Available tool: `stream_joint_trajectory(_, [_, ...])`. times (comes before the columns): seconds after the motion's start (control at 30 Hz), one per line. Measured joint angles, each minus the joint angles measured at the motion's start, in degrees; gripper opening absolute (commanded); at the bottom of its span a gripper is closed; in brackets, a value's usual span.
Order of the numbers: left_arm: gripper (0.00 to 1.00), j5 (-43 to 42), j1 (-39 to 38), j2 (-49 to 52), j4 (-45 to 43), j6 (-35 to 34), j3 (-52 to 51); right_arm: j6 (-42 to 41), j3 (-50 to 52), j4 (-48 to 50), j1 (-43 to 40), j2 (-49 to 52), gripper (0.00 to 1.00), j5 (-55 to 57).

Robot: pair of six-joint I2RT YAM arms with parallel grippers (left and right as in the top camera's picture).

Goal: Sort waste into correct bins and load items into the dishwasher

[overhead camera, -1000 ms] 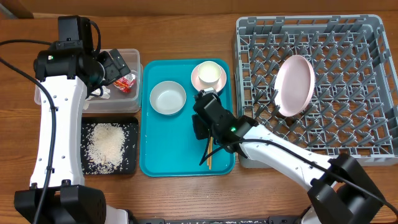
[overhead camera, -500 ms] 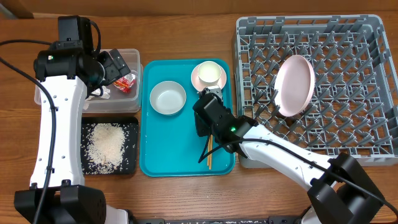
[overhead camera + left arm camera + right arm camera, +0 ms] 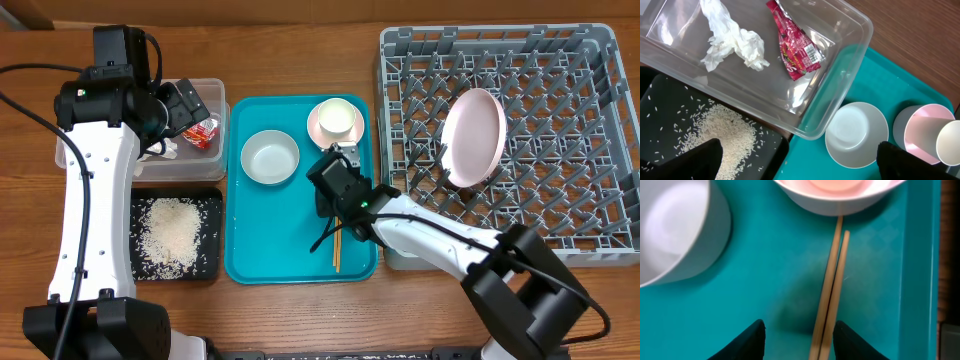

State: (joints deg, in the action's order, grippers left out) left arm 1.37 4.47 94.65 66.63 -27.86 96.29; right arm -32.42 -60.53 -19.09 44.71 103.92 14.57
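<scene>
Wooden chopsticks [image 3: 832, 280] are lying between our right arm's open fingers [image 3: 752, 340], so we are probably needing to lower and close.

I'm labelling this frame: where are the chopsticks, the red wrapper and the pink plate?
chopsticks [image 3: 827, 287], right wrist view, middle of the shafts.
red wrapper [image 3: 796, 47], left wrist view, its middle.
pink plate [image 3: 473, 137], overhead view, centre of its face.

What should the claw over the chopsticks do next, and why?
Probably lower the right claw straight down and close it on the chopsticks. Its fingers are open, one on each side of the pair, which lies flat on the tray, not yet gripped. The plate already stands in the rack, so the chopsticks look like a sensible next item.
</scene>
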Motion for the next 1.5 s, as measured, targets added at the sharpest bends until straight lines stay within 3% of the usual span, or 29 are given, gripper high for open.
stream_joint_trajectory(0.27, [1.0,0.0,0.0,0.0,0.0,0.0,0.0,-2.3,0.2,4.5,0.0,0.6,0.46,-1.2])
stream_joint_trajectory(1.03, [1.0,0.0,0.0,0.0,0.0,0.0,0.0,-3.8,0.2,5.7,-0.4,4.5,0.46,-0.6])
stream_joint_trajectory(1.37, [1.0,0.0,0.0,0.0,0.0,0.0,0.0,-4.7,0.2,3.5,-0.5,5.0,0.4,-0.9])
stream_joint_trajectory(1.5, [1.0,0.0,0.0,0.0,0.0,0.0,0.0,-5.0,0.2,3.4,-0.5,5.0,0.22,-1.3])
